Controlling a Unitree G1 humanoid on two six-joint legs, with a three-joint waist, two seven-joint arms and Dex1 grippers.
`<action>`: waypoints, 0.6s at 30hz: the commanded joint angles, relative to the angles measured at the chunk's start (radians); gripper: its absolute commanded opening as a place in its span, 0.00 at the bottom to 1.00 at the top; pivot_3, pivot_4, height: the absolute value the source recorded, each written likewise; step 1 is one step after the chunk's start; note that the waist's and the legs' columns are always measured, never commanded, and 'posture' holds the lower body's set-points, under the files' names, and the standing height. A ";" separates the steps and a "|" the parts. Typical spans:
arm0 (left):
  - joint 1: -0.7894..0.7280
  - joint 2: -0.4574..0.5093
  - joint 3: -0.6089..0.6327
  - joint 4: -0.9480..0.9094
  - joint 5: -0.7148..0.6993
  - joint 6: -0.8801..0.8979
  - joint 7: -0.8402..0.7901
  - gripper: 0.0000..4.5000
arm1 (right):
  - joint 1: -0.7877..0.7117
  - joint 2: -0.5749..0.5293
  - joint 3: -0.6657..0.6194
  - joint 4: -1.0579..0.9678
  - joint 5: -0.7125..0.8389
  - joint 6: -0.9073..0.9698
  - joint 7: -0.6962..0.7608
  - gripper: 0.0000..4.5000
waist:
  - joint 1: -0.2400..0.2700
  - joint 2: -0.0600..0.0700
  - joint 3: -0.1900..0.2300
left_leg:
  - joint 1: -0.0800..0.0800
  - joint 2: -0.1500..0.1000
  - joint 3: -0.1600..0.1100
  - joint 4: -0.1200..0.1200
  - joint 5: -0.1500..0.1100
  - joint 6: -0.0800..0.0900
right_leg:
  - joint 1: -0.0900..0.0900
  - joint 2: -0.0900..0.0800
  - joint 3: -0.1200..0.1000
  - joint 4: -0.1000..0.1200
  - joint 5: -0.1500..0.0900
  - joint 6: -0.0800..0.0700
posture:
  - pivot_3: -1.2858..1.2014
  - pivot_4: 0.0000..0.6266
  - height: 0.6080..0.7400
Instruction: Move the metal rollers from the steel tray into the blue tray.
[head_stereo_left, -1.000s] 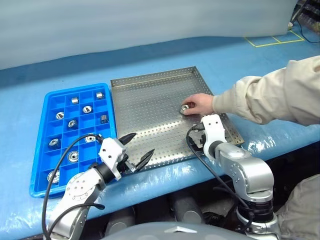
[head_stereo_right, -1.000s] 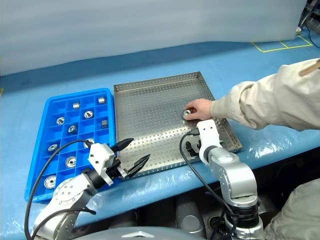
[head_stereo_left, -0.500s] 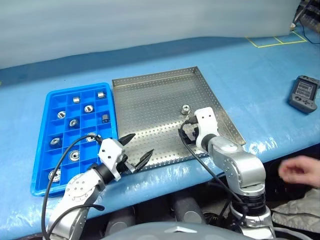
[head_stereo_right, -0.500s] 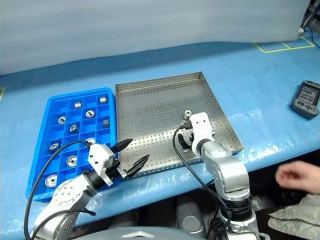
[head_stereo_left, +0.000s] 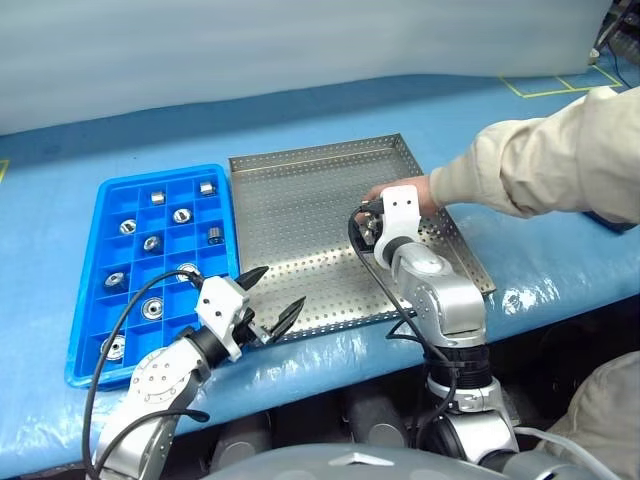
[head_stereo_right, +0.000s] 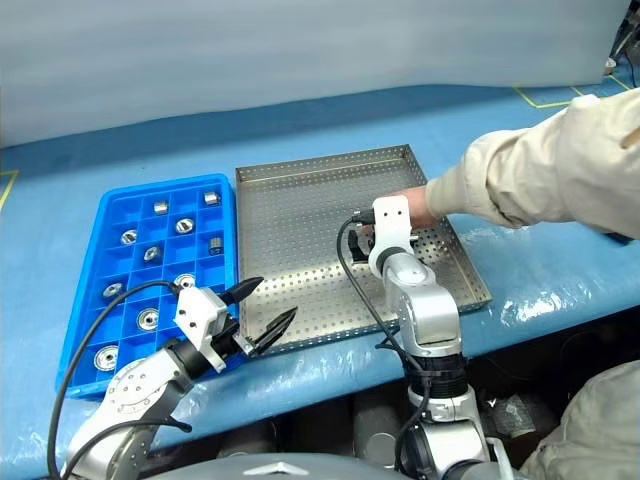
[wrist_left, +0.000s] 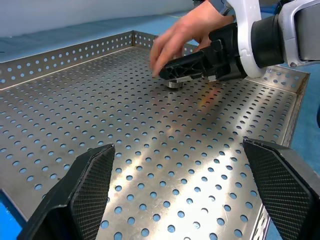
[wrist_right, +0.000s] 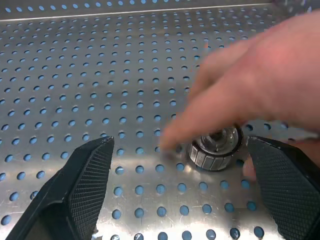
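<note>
The metal roller (wrist_right: 216, 148) sits on the perforated floor of the steel tray (head_stereo_left: 300, 215), over toward the tray's right half, and a person's hand (wrist_right: 260, 85) reaches in across it, fingers hovering right over its top. The right end effector (wrist_right: 195, 195) is down in there too, both black fingers spread wide, released, gripping nothing. In the right wrist view the roller lies between the spread fingertips, nearer the one finger than the other, with bare tray floor between it and the farther one. From the left wrist view, that right end effector's dark fingers point in low over the tray floor, the roller beside their tips and the person's hand directly behind. The sleeve (head_stereo_left: 530, 165) comes in from the right side of the bench (head_stereo_left: 420, 110).

Over on the left, the left end effector (head_stereo_left: 275, 295) hangs at the near edge of the steel tray, jaws wide apart, empty, well away from the roller. Beside it lies the blue tray (head_stereo_left: 120, 270), touching the steel tray's left rim, with more rollers (head_stereo_left: 181, 215) already lying in several of its square compartments.
</note>
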 joint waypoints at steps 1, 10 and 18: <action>0.003 0.001 0.003 -0.043 -0.001 -0.013 0.007 1.00 | -0.026 0.005 -0.015 0.004 -0.002 -0.040 -0.007 1.00 | 0.002 0.000 0.000 | 0.000 0.000 0.000 0.000 0.000 0.000 | 0.000 0.000 0.000 0.000 0.000 0.000 | 0.49 0.24 1.00; 0.010 0.002 0.006 -0.049 -0.004 -0.013 0.014 1.00 | -0.023 0.002 -0.012 0.015 -0.001 -0.045 0.000 1.00 | 0.009 0.000 0.000 | 0.000 0.000 0.000 0.000 0.000 0.000 | 0.000 0.000 0.000 0.000 0.000 0.000 | 0.49 0.24 1.00; 0.008 0.001 0.003 -0.048 -0.004 -0.016 0.018 1.00 | -0.032 0.010 0.012 0.003 0.008 -0.034 0.018 1.00 | 0.017 0.001 0.001 | 0.000 0.000 0.000 0.000 0.000 0.000 | 0.000 0.000 0.000 0.000 0.000 0.000 | 0.49 0.24 1.00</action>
